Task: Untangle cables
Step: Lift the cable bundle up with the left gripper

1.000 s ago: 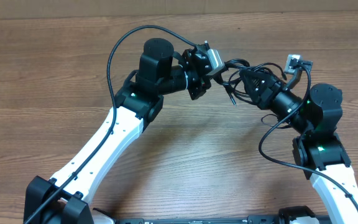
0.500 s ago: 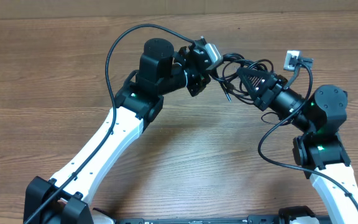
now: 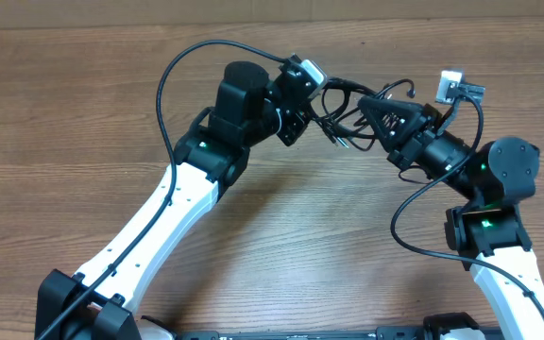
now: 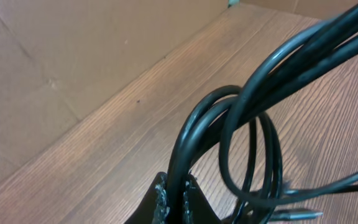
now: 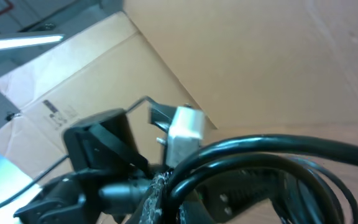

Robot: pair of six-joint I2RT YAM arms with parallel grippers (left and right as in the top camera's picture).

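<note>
- Grippers first: left gripper (image 3: 321, 102) pinches the cables (image 3: 348, 115). In the left wrist view its fingers (image 4: 161, 198) sit pressed almost together with two black strands clamped between them.
- right gripper (image 3: 374, 106) is also closed onto the same bundle. In the right wrist view a black strand comes out right beside a rough finger pad (image 5: 151, 199), jaws close together.
- The cables are held up between the two grippers, over the wooden table (image 3: 83, 113).
- The bundle is a set of loose loops crossing each other, tangled. From the left wrist, several loops arc up and run off to the right.
- plug ends (image 3: 341, 142) stick out below the bundle, between the grippers. The left wrist view shows thin metal-tipped ends at lower right, high above the wood.
- Both arms angle inward. The grippers face each other, near but apart, joined only by the bundle.
- cardboard wall (image 4: 73, 50) stands at the table's far edge. More cardboard fills the background of the right wrist view.
- The right wrist view also shows a silver camera block (image 5: 185, 130) on the left arm, blurred, behind the strands.
</note>
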